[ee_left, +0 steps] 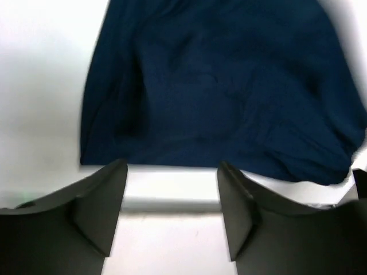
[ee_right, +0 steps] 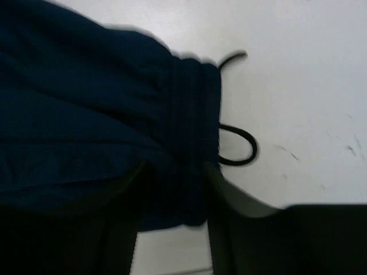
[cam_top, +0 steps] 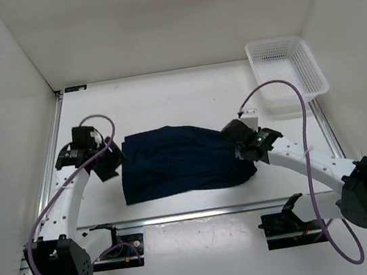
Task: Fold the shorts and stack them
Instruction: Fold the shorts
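Note:
The dark navy shorts (cam_top: 180, 160) lie spread flat in the middle of the table, with the waistband to the right. My left gripper (cam_top: 113, 162) is open and empty just off their left edge. In the left wrist view the gripper (ee_left: 172, 172) hovers over bare table, and the shorts (ee_left: 218, 86) lie just beyond the fingertips. My right gripper (cam_top: 241, 146) is at the shorts' right end. In the right wrist view the gripper (ee_right: 172, 172) has its jaws apart on either side of the gathered waistband (ee_right: 192, 114). A black drawstring loop (ee_right: 243, 152) lies on the table beside it.
A white mesh basket (cam_top: 310, 65) stands at the back right corner. White walls close in the table on the left, back and right. A metal rail (cam_top: 201, 213) runs along the near edge by the arm bases.

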### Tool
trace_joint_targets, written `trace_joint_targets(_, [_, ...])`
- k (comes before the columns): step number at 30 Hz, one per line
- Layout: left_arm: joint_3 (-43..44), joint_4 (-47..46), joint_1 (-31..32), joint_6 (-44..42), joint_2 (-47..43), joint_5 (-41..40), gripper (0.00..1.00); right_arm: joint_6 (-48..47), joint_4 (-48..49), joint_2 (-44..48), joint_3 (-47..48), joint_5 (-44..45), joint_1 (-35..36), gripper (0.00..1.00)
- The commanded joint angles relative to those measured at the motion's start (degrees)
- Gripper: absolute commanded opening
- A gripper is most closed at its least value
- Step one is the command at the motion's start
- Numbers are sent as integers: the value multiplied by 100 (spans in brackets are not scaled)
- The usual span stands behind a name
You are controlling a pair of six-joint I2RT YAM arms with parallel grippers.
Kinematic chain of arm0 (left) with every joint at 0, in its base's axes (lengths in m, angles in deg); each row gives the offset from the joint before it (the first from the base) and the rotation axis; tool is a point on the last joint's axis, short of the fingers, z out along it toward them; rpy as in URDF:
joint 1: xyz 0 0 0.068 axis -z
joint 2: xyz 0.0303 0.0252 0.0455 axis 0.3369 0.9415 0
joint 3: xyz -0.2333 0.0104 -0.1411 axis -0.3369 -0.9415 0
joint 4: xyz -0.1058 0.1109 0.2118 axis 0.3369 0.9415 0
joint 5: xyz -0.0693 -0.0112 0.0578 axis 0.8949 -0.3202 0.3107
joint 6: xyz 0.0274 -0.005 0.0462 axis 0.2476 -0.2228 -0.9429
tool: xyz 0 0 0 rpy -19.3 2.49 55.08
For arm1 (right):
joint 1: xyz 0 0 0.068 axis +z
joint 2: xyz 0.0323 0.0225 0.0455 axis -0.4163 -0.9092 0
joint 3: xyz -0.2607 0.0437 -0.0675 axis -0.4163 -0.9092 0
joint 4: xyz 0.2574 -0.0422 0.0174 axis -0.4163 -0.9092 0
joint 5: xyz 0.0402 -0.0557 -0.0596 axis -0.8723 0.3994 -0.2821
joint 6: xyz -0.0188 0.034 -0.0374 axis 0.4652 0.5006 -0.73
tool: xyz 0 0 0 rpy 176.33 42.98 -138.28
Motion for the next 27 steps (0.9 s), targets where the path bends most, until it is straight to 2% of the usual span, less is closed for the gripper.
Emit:
trace_joint_targets(1, [-693,163,-4,336,-262,-32,77,1375,-665,452,-451,718,162,59])
trace_joint_targets(3, [-754,163,-4,397,-314,119,79,1447,-665,716,-514,665,162,62])
trace_joint_targets(6, [-755,277,-4,563,-366,50,72,1447,-665,1006,-601,446,91,61])
trace_joint_targets(8, [-807,277,-4,651,-367,-117,67,1202,-499,1130,-750,-70,-145,60])
trace_joint_targets(10, [-973,164,-4,757,-280,-223,65,1139,-331,1200,-804,-998,-539,60])
trace_joint_targets(13, [-1106,-152,-4,837,115,-224,65,1139,-164,1349,-1031,-1793,-1014,60])
trace_joint_targets(17, [-1106,-277,119,784,836,-355,87,1254,-102,1753,-1242,-2778,-1551,63])
trace_joint_targets(18, [-1106,-337,275,723,1098,-355,96,1254,-32,1867,-1243,-2963,-1787,63])
trace_joint_targets(19, [-1106,-512,364,722,1249,-408,100,1254,29,1868,-1374,-3156,-1894,63])
trace_joint_targets(21, [-1036,-514,618,722,1635,-653,100,1201,170,1790,-1428,-3421,-2018,63])
trace_joint_targets(24, [-904,-636,813,801,2321,-795,86,1131,363,1386,-1498,-3570,-2018,63])
trace_joint_targets(25, [-904,-637,926,854,2470,-864,79,1131,486,1298,-1498,-3571,-2018,63])
trace_joint_targets(26, [-843,-637,980,932,2472,-865,60,1131,539,1210,-1498,-3571,-1966,63])
trace_joint_targets(27, [-843,-637,980,933,2472,-917,49,1078,592,1052,-1498,-3571,-1913,63])
